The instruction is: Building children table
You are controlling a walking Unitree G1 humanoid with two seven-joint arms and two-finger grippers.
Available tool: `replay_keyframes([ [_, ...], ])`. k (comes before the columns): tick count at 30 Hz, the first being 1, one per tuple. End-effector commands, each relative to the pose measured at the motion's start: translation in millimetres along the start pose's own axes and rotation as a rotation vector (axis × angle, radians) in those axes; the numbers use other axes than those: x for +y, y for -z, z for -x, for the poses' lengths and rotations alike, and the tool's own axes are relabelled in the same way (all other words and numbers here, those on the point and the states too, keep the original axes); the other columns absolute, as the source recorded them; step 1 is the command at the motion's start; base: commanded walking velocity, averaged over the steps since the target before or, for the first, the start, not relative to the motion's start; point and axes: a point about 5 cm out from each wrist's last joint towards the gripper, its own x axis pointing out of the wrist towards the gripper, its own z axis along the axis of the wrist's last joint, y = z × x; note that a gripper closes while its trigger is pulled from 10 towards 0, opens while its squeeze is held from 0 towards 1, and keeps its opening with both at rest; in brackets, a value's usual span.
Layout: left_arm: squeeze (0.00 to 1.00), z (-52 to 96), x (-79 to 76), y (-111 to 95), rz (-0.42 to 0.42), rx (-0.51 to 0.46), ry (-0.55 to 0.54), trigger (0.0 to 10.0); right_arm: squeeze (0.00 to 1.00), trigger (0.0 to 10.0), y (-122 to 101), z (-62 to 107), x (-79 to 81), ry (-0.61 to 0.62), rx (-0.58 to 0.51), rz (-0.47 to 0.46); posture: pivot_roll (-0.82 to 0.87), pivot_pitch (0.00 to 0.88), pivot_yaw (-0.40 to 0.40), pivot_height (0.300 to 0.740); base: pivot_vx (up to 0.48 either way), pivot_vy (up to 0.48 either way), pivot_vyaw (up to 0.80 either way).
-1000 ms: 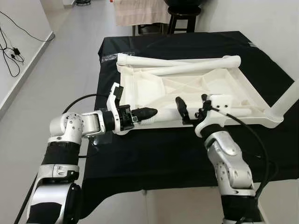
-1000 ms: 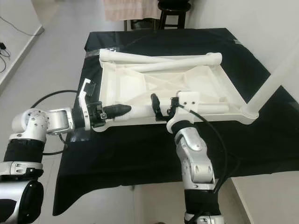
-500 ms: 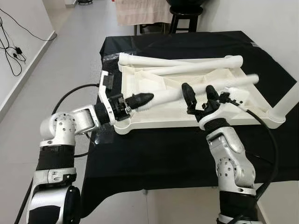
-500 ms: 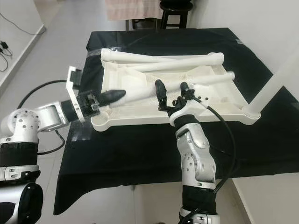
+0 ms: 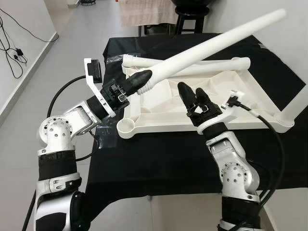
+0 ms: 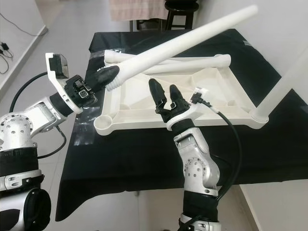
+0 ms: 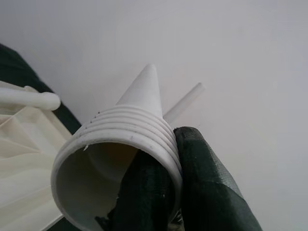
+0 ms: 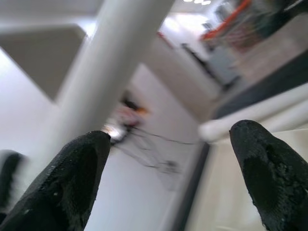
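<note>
Right now the left end effector (image 5: 139, 79) is gripping the threaded end of a long white table leg (image 5: 216, 41), one black finger tucked inside the hollow tube and the other pressing on its ridged rim, as the left wrist view is showing (image 7: 159, 159). That leg is slanting upward and away from the robot, crossing over the overturned white tabletop (image 5: 192, 103) toward the far right, with its free end in the air well above the desk (image 5: 159, 159).

The tabletop is lying upside down on the black cloth covering the desk, its ribbed underside facing up. Two more white legs (image 5: 192, 65) are resting across its far edge, apart near the left corner and converging toward the right. Another leg (image 5: 293, 108) is standing in the socket at the near right corner, leaning out past the picture's edge. The round socket (image 5: 126, 127) at the near left corner is sitting open.

The right end effector (image 5: 192, 98) is hovering over the near middle of the tabletop, its two black fingers spread apart and pointing up, grasping nothing, just below the raised leg.

Beyond the desk a dark stool (image 5: 188, 19) is standing beside a piece of light cloth (image 5: 144, 12), and cables (image 5: 12, 53) are hanging against the left wall.
</note>
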Motion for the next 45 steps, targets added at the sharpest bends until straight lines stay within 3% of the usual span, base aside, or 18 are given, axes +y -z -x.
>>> replay_keyframes([
  [1, 0.00, 2.0, -6.5, -0.8, 0.002, -0.017, 0.059, 0.0, 0.00, 10.0, -11.0, -2.5, 11.4, -0.097, -0.055, -0.079, -0.04, 0.075, -0.011, 0.740, 0.000, 0.000, 0.00],
  [4, 0.00, 3.5, -8.6, 0.0, 0.005, -0.019, 0.080, 0.0, 0.00, 10.0, -19.3, -2.8, 13.4, -0.139, -0.104, -0.153, -0.04, 0.075, -0.012, 0.740, 0.000, 0.000, 0.00],
  [5, 0.00, 4.8, -9.5, 0.3, 0.008, -0.022, 0.088, 0.0, 0.55, 10.0, -23.7, -3.3, 15.5, -0.180, -0.124, -0.179, -0.04, 0.074, -0.012, 0.740, 0.000, 0.000, 0.00],
  [6, 0.00, 6.0, -10.1, 0.7, 0.011, -0.024, 0.092, 0.0, 1.00, 10.0, -27.7, -3.8, 18.4, -0.226, -0.131, -0.189, -0.04, 0.073, -0.013, 0.740, 0.000, 0.000, 0.00],
  [13, 0.00, 7.1, -10.8, 2.7, 0.022, -0.026, 0.095, 0.0, 1.00, 10.0, -25.3, -9.3, 29.5, -0.332, -0.044, -0.146, -0.03, 0.069, -0.016, 0.740, 0.000, 0.000, 0.00],
  [14, 0.00, 6.7, -12.2, 4.7, 0.026, -0.020, 0.104, 0.0, 0.19, 10.0, -22.3, -9.6, 34.6, -0.377, -0.004, -0.144, -0.03, 0.069, -0.016, 0.740, 0.000, 0.000, 0.00],
  [15, 0.00, 6.7, -12.2, 4.7, 0.026, -0.020, 0.104, 0.0, 0.19, 10.0, -22.3, -9.6, 34.6, -0.377, -0.004, -0.144, -0.03, 0.069, -0.016, 0.740, 0.000, 0.000, 0.00],
  [16, 0.00, 6.1, -14.3, 8.3, 0.036, -0.007, 0.121, 0.0, 0.00, 10.0, -18.3, -10.7, 40.4, -0.417, 0.028, -0.144, -0.03, 0.066, -0.012, 0.740, 0.000, 0.000, 0.00],
  [19, 0.00, 5.1, -21.3, 18.0, 0.054, 0.034, 0.176, 0.0, 0.00, 10.0, -11.3, -18.6, 50.5, -0.469, 0.074, -0.170, -0.02, 0.063, -0.013, 0.740, 0.000, 0.000, 0.00],
  [37, 0.00, 9.0, -30.1, 35.7, 0.088, 0.113, 0.240, 0.0, 0.00, 10.0, -7.2, -24.4, 57.0, -0.526, 0.096, -0.212, -0.02, 0.066, -0.015, 0.740, 0.000, 0.000, 0.00],
  [38, 0.00, 9.2, -30.5, 36.3, 0.088, 0.115, 0.242, 0.0, 0.00, 1.8, -6.4, -23.2, 58.5, -0.541, 0.103, -0.218, -0.02, 0.066, -0.015, 0.740, 0.000, 0.000, 0.00],
  [40, 0.00, 9.2, -30.5, 36.3, 0.088, 0.115, 0.242, 0.0, 0.00, 1.8, -6.4, -23.2, 58.5, -0.541, 0.103, -0.218, -0.02, 0.066, -0.015, 0.740, 0.000, 0.000, 0.00],
  [41, 0.00, 9.2, -30.7, 36.5, 0.089, 0.116, 0.242, 0.0, 0.00, 0.0, -5.5, -21.9, 60.2, -0.558, 0.112, -0.225, -0.02, 0.066, -0.014, 0.740, 0.000, 0.000, 0.00],
  [45, 0.00, 10.0, -31.6, 36.6, 0.091, 0.117, 0.248, 0.0, 0.00, 0.0, -3.6, -19.7, 61.9, -0.581, 0.126, -0.236, -0.02, 0.068, -0.014, 0.740, 0.000, 0.000, 0.00],
])
